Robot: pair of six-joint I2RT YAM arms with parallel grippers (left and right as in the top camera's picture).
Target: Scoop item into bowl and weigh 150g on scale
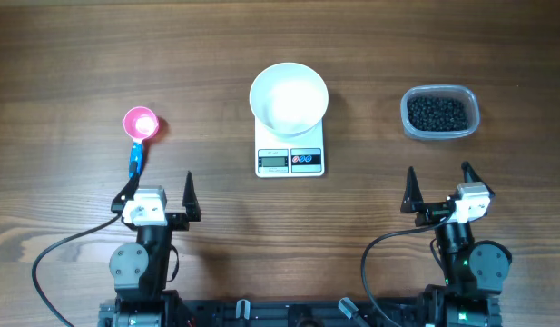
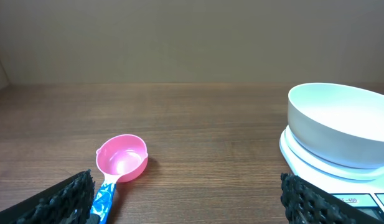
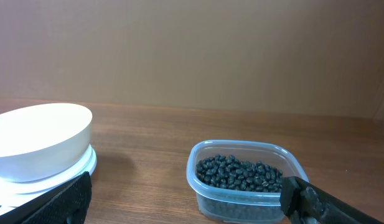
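Closest to the robot, the left gripper (image 1: 162,182) and right gripper (image 1: 437,171) both hang with jaws spread wide, holding nothing. Just ahead of the left one lies the pink scoop (image 1: 141,123), its blue handle (image 1: 134,163) pointing back toward it. That thin, light handle looks like the place to pinch, low against the table (image 1: 62,73). Further out, the empty white bowl (image 1: 289,96) sits on the scale (image 1: 289,160). The black beans (image 1: 437,113) fill the clear tub (image 3: 193,171) off to the right. They are loose, hard, rolling things, likely to spill from a tilted scoop.

Both black arms (image 1: 139,263) carry white wrist blocks (image 1: 145,207), black cables (image 1: 57,245) and seemingly ribbed, pointed tool fingers (image 2: 310,202).
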